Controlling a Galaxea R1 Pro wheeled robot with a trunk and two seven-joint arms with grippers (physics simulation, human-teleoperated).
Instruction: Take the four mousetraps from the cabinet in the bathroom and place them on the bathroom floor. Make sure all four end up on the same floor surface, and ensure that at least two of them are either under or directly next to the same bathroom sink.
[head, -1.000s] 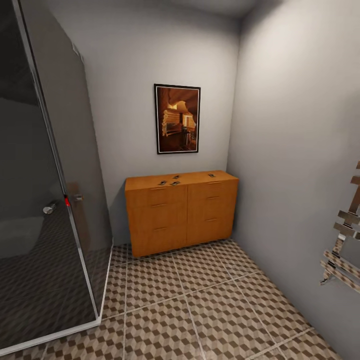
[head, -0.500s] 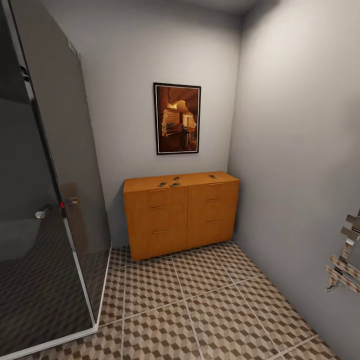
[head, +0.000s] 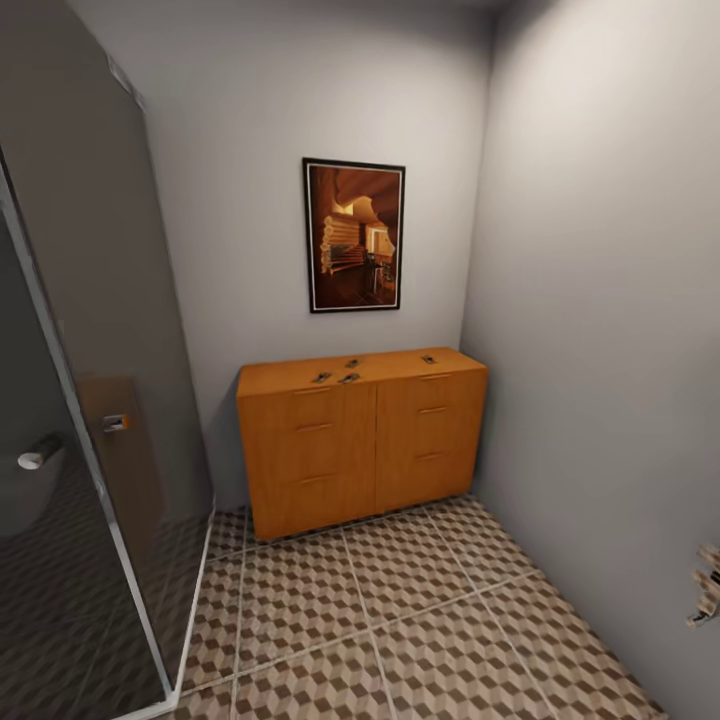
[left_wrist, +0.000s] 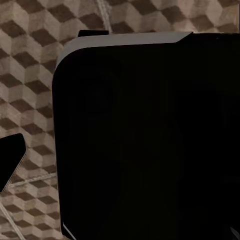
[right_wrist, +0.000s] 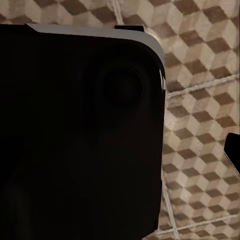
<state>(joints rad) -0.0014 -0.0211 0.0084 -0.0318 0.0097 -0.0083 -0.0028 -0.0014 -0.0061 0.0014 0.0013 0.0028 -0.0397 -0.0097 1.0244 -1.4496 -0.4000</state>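
The orange-brown cabinet (head: 360, 445) stands against the far wall, its drawers shut. Several small mousetraps lie on its flat top: two close together near the front edge (head: 321, 377) (head: 349, 377), one behind them (head: 352, 362), and one toward the right end (head: 428, 358). The cube-patterned bathroom floor (head: 400, 620) stretches from me to the cabinet. In each wrist view a black body of the robot hangs over the floor tiles (left_wrist: 30, 75) (right_wrist: 200, 100). A dark tip at the frame edge (left_wrist: 10, 160) (right_wrist: 232, 150) could be a finger, and neither gripper's state can be read.
A dark glass shower enclosure (head: 90, 400) with a metal frame and a handle (head: 115, 423) takes up the left side. A framed picture (head: 354, 235) hangs above the cabinet. The grey right wall (head: 600, 350) carries a towel rail, seen at the frame edge (head: 706, 590).
The whole head view has shifted as the camera moved closer to the cabinet. More of the shower and the towel rail has slid out of frame. The mousetraps have not moved.
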